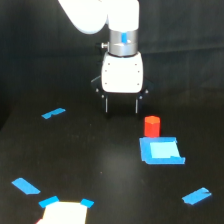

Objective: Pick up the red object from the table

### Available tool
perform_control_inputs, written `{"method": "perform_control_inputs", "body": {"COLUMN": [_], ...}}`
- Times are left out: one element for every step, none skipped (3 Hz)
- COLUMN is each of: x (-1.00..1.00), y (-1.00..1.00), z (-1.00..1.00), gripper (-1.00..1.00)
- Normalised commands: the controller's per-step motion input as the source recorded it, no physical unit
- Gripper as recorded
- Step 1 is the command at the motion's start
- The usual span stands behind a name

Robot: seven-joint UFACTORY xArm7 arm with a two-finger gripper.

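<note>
The red object is a small upright red-orange cylinder standing on the black table, at the far edge of a light blue square patch. My gripper hangs from the white arm above the table, behind the cylinder and toward the exterior view's left of it. Its two dark fingers point down and stand apart with nothing between them. The gripper does not touch the cylinder.
Blue tape pieces lie on the table at the left, lower left and lower right. A pale square with blue tape corners sits at the bottom edge.
</note>
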Motion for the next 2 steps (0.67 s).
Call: {"method": "perform_control_inputs", "body": {"x": [0.01, 0.00], "y": [-1.00, -0.71], "z": [-1.00, -1.00], "gripper": [1.00, 0.59]}}
